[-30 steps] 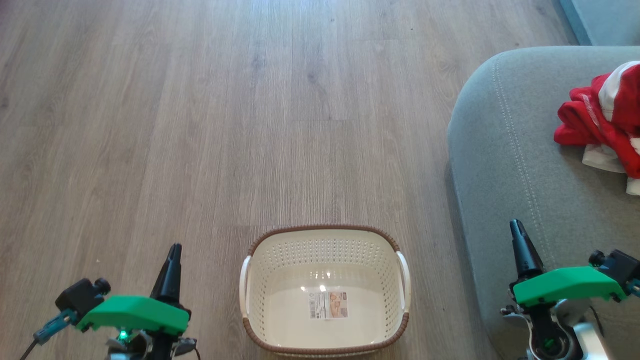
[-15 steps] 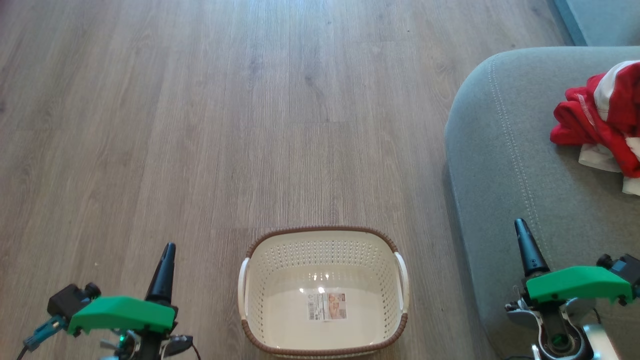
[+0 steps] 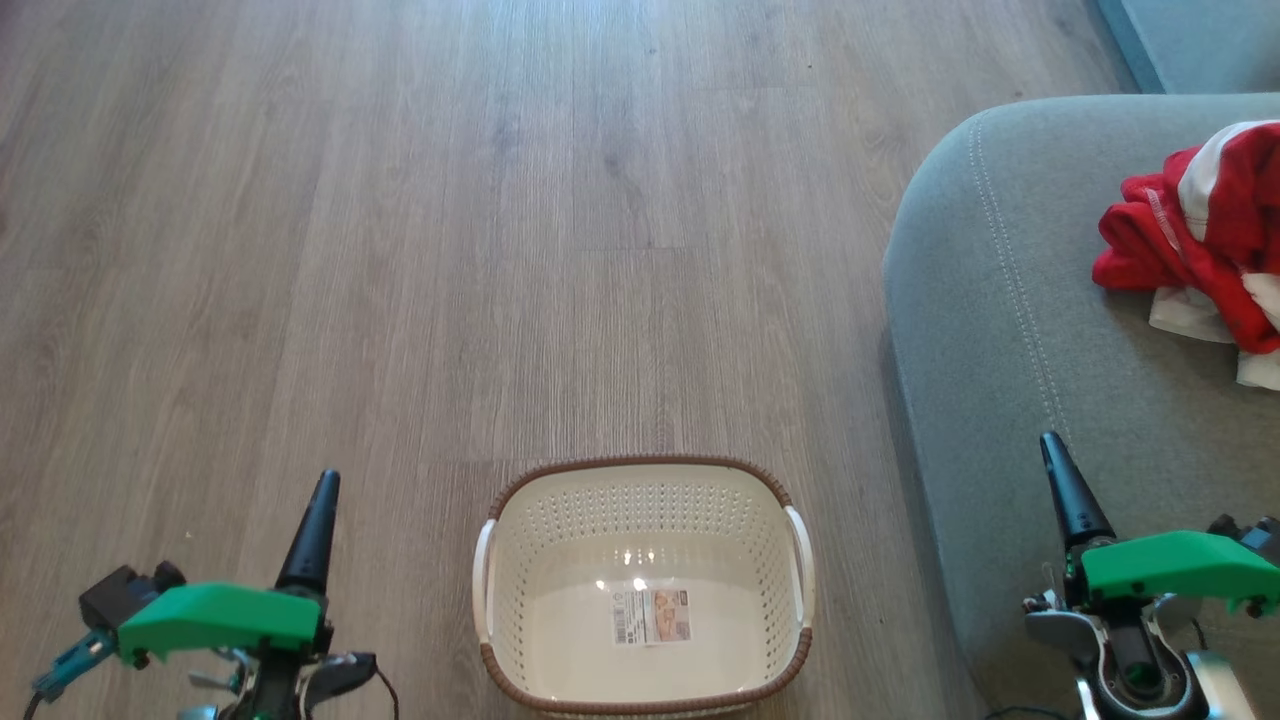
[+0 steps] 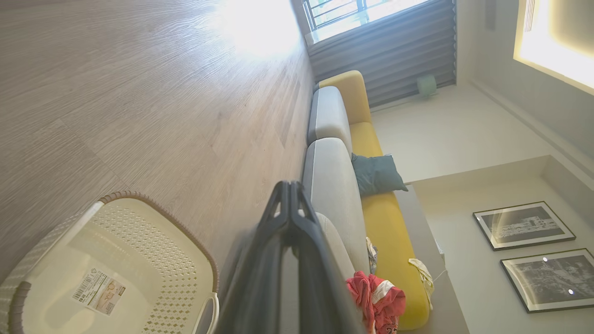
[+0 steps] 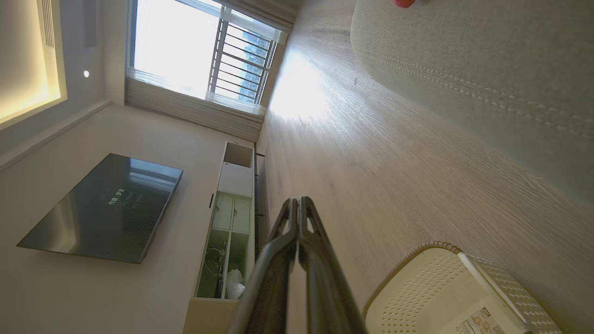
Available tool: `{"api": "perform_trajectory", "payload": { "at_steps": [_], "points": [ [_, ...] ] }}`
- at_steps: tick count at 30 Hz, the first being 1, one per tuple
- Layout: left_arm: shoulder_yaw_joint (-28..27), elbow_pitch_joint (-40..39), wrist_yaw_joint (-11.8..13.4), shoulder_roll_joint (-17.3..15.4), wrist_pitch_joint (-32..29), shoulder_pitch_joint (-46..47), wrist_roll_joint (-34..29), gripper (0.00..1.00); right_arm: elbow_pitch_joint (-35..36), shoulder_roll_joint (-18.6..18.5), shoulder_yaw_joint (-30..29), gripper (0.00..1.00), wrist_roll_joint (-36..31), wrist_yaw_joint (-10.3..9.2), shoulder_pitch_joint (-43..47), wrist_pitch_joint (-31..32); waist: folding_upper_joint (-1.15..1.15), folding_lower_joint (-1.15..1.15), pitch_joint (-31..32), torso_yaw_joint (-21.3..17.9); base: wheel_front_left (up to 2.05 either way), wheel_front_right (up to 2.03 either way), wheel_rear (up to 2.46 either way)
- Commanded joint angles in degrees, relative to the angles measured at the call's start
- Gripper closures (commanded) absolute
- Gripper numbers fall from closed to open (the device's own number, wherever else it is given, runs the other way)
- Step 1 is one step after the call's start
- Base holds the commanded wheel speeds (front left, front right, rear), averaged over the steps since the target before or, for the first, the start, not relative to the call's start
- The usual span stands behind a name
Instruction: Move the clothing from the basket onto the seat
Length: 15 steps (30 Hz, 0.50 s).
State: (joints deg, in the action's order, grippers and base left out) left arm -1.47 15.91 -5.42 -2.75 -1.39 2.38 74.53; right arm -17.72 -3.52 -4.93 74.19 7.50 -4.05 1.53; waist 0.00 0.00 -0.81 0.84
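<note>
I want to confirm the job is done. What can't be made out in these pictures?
Head view: the clothing runs off the right edge, so the number of pieces on the sofa is unclear.
Left wrist view: the clothing is cut by the bottom edge.
Head view: the label in the basket is too small to read.

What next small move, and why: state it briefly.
Probably start to reach for the clothing: the basket holds just its label, the clothing lies on the seat, and the left gripper and right gripper are shut with nothing in them. The job doesn't look done.
</note>
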Motion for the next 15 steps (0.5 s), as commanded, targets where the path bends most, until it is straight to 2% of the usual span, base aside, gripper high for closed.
{"api": "perform_trajectory", "payload": {
  "at_steps": [1, 15],
  "points": [
    [-1.8, -1.8, -0.5, -0.3, -0.4, 2.9, 1.4, 1.0, 2.3, 0.2, 0.7, 1.0, 1.5, -0.01, -2.1, 0.5, 0.0, 0.0, 0.0, 0.0, 0.0, 0.0, 0.0],
    [-3.4, -1.8, -1.3, -0.3, -2.8, 3.4, 9.9, 1.0, 3.0, 0.4, -0.5, 1.0, 10.1, -0.01, -2.1, 2.8, 0.0, 0.0, 0.3, -0.5, 0.0, 0.0, 0.0]
  ]
}}
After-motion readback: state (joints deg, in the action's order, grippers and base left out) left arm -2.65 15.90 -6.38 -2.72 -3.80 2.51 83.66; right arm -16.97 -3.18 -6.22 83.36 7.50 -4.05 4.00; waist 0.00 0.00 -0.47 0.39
